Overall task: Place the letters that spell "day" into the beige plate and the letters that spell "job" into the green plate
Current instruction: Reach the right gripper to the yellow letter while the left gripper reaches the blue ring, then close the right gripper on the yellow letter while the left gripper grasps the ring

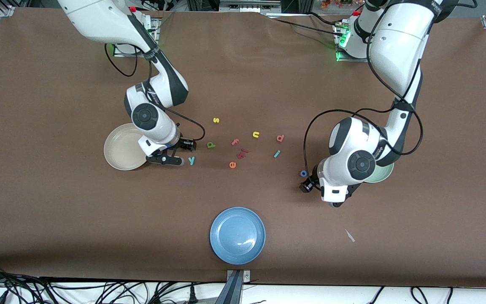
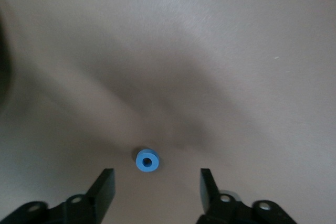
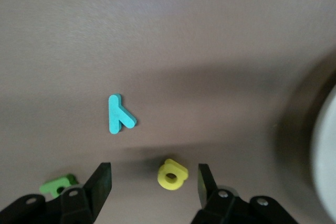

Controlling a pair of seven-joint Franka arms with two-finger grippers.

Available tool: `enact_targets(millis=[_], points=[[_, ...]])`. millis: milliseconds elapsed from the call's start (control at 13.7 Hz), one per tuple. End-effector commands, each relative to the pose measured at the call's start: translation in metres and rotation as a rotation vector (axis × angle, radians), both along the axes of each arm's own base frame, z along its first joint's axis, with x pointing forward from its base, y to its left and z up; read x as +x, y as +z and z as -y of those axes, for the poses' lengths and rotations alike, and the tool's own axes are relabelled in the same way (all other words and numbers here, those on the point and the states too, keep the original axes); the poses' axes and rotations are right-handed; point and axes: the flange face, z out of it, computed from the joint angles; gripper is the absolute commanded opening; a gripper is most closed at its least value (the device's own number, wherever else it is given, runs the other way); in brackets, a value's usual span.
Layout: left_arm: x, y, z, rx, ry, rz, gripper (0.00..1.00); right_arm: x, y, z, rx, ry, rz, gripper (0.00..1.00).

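My right gripper [image 1: 181, 153] hangs low beside the beige plate [image 1: 118, 147], open. The yellow "a" [image 3: 172, 174] lies on the table between its fingers [image 3: 101, 183], touching neither. The teal "y" [image 3: 119, 115] [image 1: 191, 160] and the green "d" [image 3: 58, 186] [image 1: 211, 145] lie close by. My left gripper [image 1: 309, 184] is open well above the table, with the blue "o" [image 2: 147, 161] [image 1: 303, 173] just ahead of its fingertips [image 2: 106, 182]. The left arm hides much of the green plate [image 1: 384, 173]. The teal "j" [image 1: 276, 154] and the pinkish-red "b" [image 1: 280, 138] lie mid-table.
Spare letters lie mid-table: a yellow "s" [image 1: 216, 120], a yellow "u" [image 1: 256, 134], a pink "f" [image 1: 235, 142], dark red pieces [image 1: 243, 153] and an orange "e" [image 1: 232, 164]. A blue plate [image 1: 237, 235] sits near the table's front edge.
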Motion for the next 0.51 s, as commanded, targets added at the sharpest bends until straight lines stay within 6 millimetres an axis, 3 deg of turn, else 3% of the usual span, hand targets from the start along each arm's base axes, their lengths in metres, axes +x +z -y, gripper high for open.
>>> enact_targets(millis=[0, 292, 438], points=[[0.004, -0.01, 0.005, -0.013, 0.031, 0.005, 0.71, -0.004, -0.003, -0.002, -0.021, -0.103, 0.004, 0.73], [-0.002, -0.03, 0.018, -0.01, 0.015, 0.007, 0.71, -0.011, -0.011, 0.002, -0.044, -0.249, -0.016, 0.68], [-0.007, -0.042, 0.019, -0.002, 0.01, -0.011, 0.64, -0.015, -0.014, 0.002, -0.052, -0.287, -0.023, 0.66]])
